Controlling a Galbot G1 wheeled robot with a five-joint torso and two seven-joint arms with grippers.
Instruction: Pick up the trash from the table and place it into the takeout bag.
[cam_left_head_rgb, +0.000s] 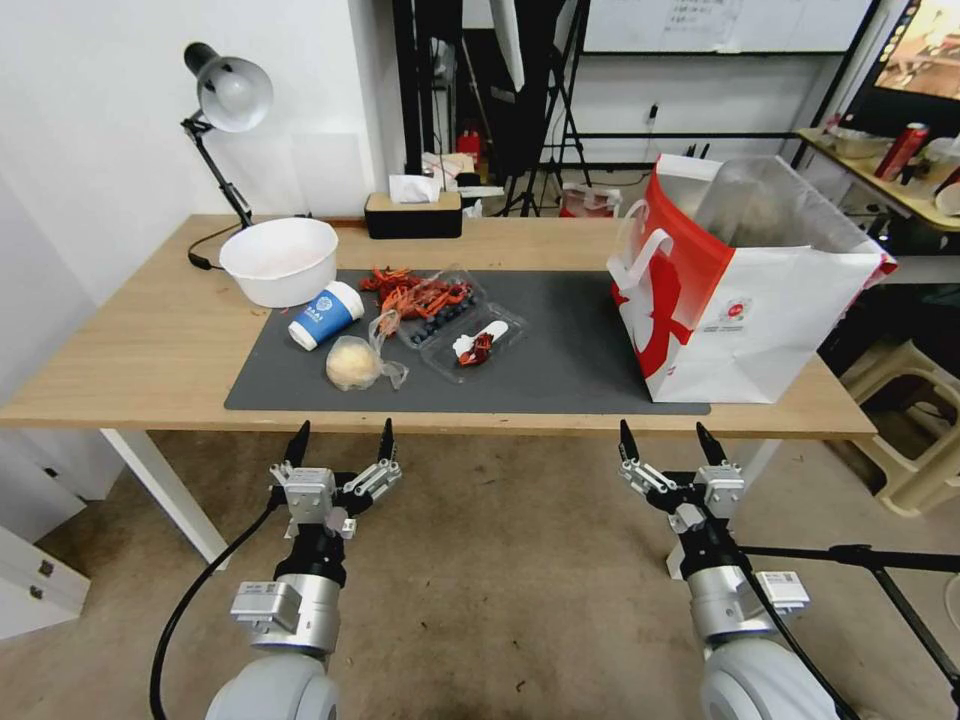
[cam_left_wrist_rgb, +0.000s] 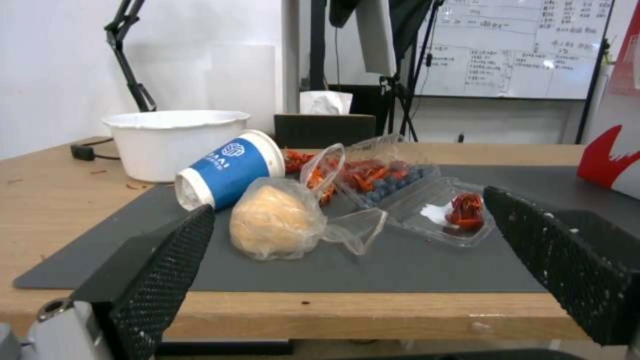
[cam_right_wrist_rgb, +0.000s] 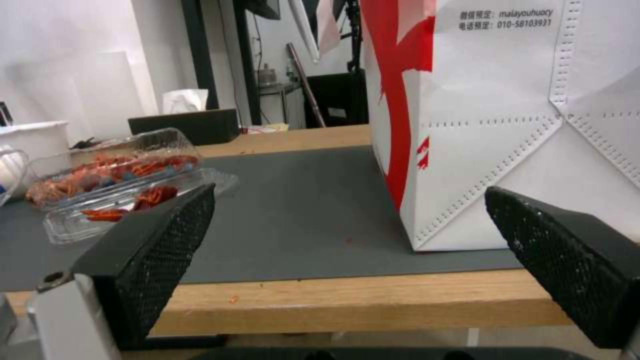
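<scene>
Trash sits clustered left of centre in the head view, on the dark grey mat (cam_left_head_rgb: 560, 350) that covers the middle of the table (cam_left_head_rgb: 130, 350): a blue-and-white paper cup (cam_left_head_rgb: 325, 315) lying on its side, a bun in a clear bag (cam_left_head_rgb: 355, 363) just in front of it, red crayfish shells (cam_left_head_rgb: 415, 292) spilling from an open clear tray (cam_left_head_rgb: 445, 308), and a second clear tray (cam_left_head_rgb: 478, 343) with a red scrap and something white inside. A white bowl (cam_left_head_rgb: 279, 260) stands at the mat's upper-left corner, beside the base of a desk lamp (cam_left_head_rgb: 225, 110) in the upper left of the frame. A dark tissue box (cam_left_head_rgb: 413, 214) rests at the table's far edge, top centre. The takeout bag (cam_left_head_rgb: 740, 290) stands upright at the right end of the mat, mouth open, well apart from the leftovers, with bare mat between. Both arms hang low in the frame, short of the table's near edge and over the floor. The left gripper (cam_left_head_rgb: 340, 442) has its fingers spread wide and holds nothing, facing the bun and cup. The right gripper (cam_left_head_rgb: 668, 440) is likewise spread and empty, facing the bag's lower corner.
</scene>
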